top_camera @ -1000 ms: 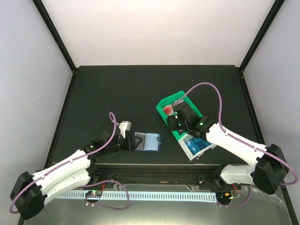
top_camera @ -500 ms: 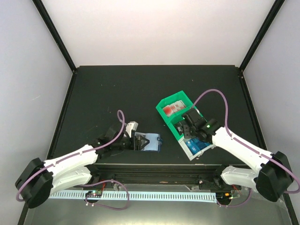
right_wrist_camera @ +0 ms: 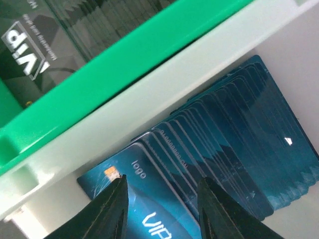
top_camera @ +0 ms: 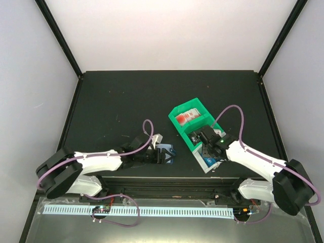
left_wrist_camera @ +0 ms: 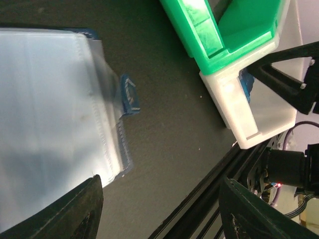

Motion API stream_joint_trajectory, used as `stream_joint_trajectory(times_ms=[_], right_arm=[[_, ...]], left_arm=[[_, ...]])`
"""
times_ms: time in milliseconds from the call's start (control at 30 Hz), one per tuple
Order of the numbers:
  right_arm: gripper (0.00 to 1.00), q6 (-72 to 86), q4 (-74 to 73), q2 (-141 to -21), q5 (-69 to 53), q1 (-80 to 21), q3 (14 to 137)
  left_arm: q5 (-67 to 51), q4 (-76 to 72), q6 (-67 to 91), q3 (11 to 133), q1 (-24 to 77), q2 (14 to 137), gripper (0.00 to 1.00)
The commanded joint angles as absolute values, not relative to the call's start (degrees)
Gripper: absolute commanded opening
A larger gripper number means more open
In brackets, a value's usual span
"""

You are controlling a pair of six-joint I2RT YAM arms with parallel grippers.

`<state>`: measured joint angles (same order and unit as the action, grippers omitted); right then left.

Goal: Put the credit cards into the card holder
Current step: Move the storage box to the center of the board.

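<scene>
The card holder lies open near the front edge, its pale clear sleeves up and its navy rim showing. My left gripper is open low over its right edge, holding nothing, and also shows in the left wrist view. The blue credit cards stand fanned in a white bin. My right gripper is open and empty just above the front cards in the right wrist view, with one finger on each side of them.
A green bin adjoins the white bin at the back; it holds red-and-white items and black VIP cards. The table's front rail runs just past the card holder.
My left arm has reached right, so its gripper now covers the card holder. My right gripper has moved from the green bin toward the front, down over the blue cards in the white bin.
</scene>
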<state>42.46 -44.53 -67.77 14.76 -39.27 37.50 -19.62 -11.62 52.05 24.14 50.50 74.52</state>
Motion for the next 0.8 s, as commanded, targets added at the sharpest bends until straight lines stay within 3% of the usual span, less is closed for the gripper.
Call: stream_joint_trajectory(times_ms=[0, 300, 533, 767], right_arm=[[0.42, 45.48, -40.85, -69.44, 18.33, -37.17, 36.96], [0.47, 37.85, -32.12, -73.32, 13.45, -31.93, 39.84], [0.47, 35.70, -30.35, -79.24, 13.55, -30.60, 44.86], [0.42, 31.63, -33.66, -76.24, 5.41, -30.59, 44.98]], left_arm=[[-19.51, -16.83, 53.11, 28.30, 51.50, 78.65, 0.65], [-19.97, -17.78, 53.09, 31.87, 51.68, 84.36, 0.65], [-18.61, -16.79, 52.43, 36.03, 51.64, 88.78, 0.65], [-18.65, -18.23, 53.36, 39.21, 51.68, 92.58, 0.64]])
